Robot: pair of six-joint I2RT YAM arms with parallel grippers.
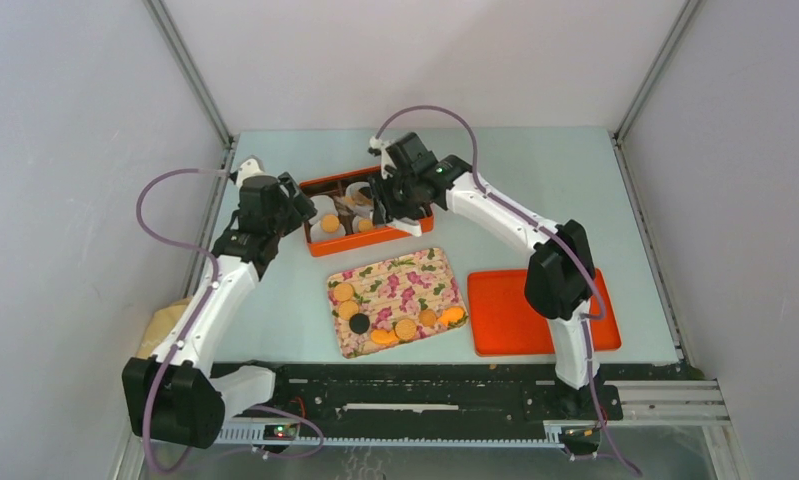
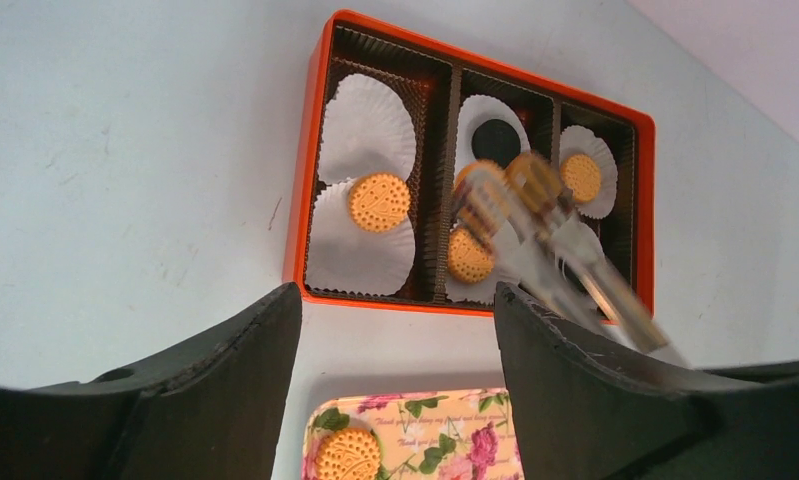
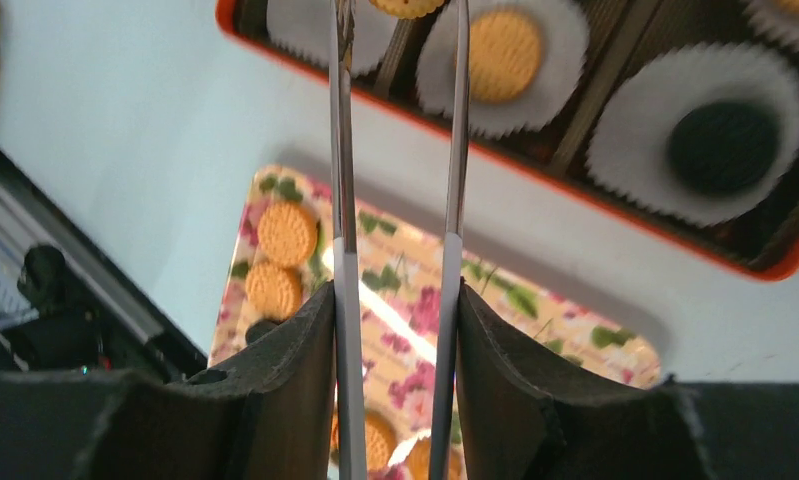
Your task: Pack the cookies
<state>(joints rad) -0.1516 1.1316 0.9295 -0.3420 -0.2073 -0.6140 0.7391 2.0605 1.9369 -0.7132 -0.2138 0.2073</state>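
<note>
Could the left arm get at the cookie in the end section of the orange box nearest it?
Probably yes. The left claw is open, empty and faces that cookie. The tongs in the right claw hang over the middle section, not over it.

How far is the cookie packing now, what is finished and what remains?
Partly done. Several cookies already lie in the orange box. In hand: the right gripper grips tongs holding one cookie above the box. Remaining: about seven cookies on the floral tray, and one liner is empty. The left gripper is open.
</note>
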